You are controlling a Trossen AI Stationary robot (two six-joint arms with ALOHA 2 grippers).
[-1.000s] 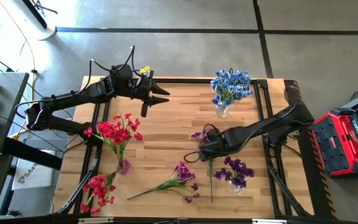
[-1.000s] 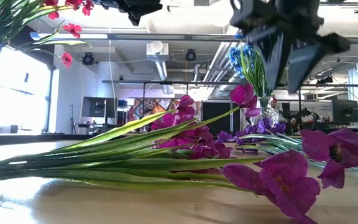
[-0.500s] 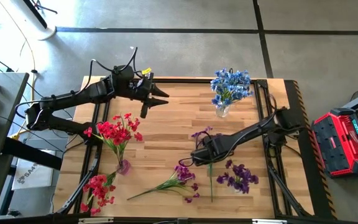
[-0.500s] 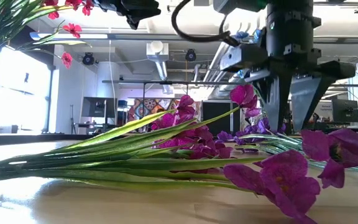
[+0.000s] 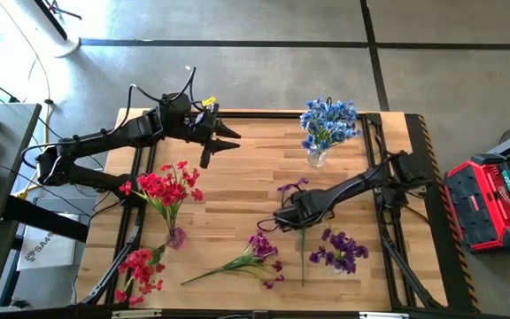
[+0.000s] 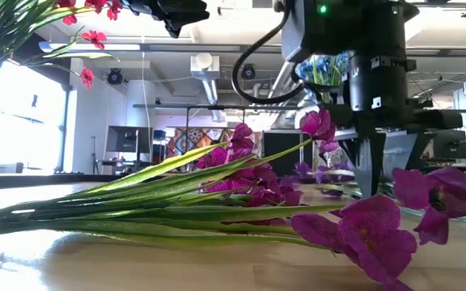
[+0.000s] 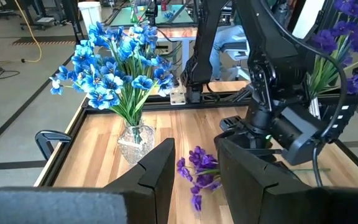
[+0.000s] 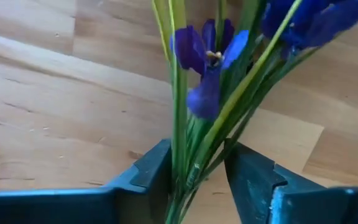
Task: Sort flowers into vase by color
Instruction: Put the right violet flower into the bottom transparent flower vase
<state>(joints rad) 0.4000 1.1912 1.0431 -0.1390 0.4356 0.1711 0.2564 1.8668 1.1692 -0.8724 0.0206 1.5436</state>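
3 vases (image 5: 316, 158) stand filled; right hand (image 5: 300, 219) is closing on 1 purple spray (image 5: 302, 244).

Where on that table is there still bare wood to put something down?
Bare table lies between the left gripper and the blue flowers, and past the red flowers toward the right gripper. The near edge is crowded with loose red and purple sprays.

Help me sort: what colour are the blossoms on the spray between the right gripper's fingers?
Purple, best in the right wrist view: spray, right gripper.
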